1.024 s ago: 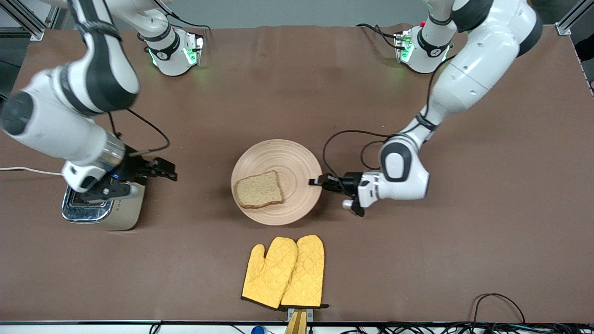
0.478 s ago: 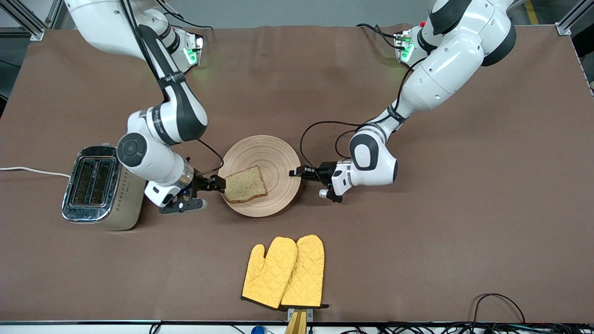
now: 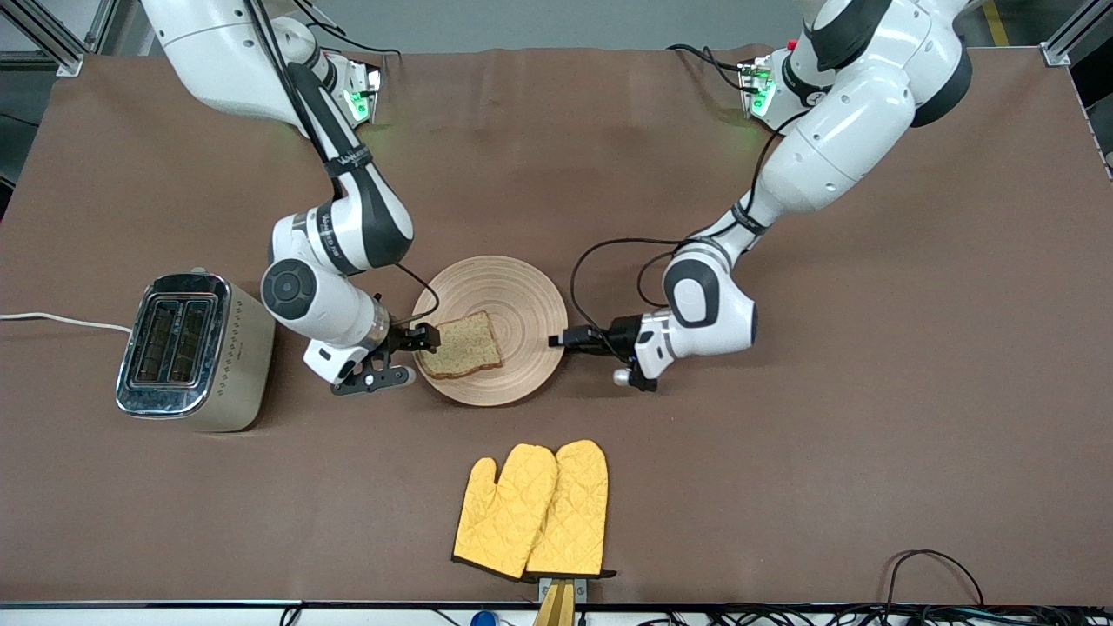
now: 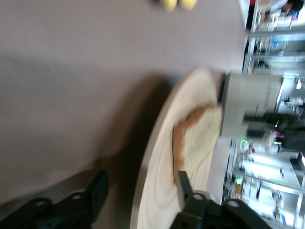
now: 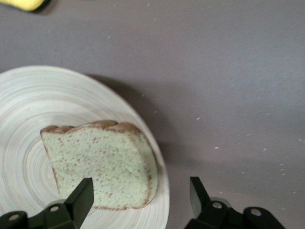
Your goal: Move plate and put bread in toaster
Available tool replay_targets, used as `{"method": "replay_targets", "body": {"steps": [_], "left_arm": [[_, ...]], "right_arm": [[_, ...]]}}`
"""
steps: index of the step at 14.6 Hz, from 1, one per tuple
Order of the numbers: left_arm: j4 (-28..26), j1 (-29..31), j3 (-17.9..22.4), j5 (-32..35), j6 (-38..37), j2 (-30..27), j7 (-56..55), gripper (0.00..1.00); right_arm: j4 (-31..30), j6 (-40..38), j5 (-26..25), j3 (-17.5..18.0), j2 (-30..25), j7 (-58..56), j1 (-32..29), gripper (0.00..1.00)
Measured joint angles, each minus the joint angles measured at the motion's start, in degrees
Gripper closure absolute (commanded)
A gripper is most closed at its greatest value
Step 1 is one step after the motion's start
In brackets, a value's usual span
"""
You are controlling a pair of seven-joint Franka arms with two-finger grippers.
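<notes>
One bread (image 3: 463, 345) slice lies on one plate (image 3: 517, 300).

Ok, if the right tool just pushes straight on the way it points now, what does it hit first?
Most likely the bread on the plate: the right tool is open at the plate's rim, with its fingers still above the slice's edge. Height over the rim is unclear.

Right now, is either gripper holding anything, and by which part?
Nothing is held. The right gripper is open above the bread's edge; the left gripper is open astride the plate's rim.
</notes>
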Motion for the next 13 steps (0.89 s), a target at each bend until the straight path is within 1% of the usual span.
{"method": "replay_targets", "body": {"steps": [1, 2, 3, 5, 8, 9, 10, 13], "left_arm": [[0.27, 1.96, 0.33, 0.28, 0.21, -1.32, -1.00, 0.00], [0.42, 4.50, 0.47, 1.89, 0.19, -2.84, -2.42, 0.00], [0.50, 7.17, 0.51, 4.91, 0.11, -4.26, -4.58, 0.00], [0.73, 12.33, 0.46, 13.38, -0.13, -6.81, -10.13, 0.00], [1.04, 17.92, 0.47, 25.88, -2.12, -10.55, -20.06, 0.00], [1.11, 19.55, 0.51, 29.55, -4.19, -11.77, -22.27, 0.00], [1.16, 21.42, 0.58, 33.07, -6.72, -13.01, -23.77, 0.00], [1.31, 28.70, 0.67, 42.66, -19.18, -18.47, -28.54, 0.00]], "right_arm": [[-0.20, 0.00, -0.16, -0.02, 0.19, 0.00, 0.32, 0.35], [-0.33, 0.04, -0.91, -0.05, 0.54, 0.01, 0.56, 0.38], [-0.42, 0.38, -2.08, -0.06, 1.04, 0.02, 0.67, 0.41], [-0.49, 1.18, -3.67, -0.19, 1.93, 0.02, 0.67, 0.44], [-0.47, 1.48, -4.16, -0.24, 2.25, 0.02, 0.74, 0.52], [-0.46, 1.53, -4.17, -0.23, 2.25, 0.02, 0.88, 0.55], [-0.44, 1.59, -4.17, -0.23, 2.25, 0.02, 1.08, 0.55], [-0.45, 1.87, -4.17, -0.23, 2.25, 0.02, 1.71, 0.56]]}}
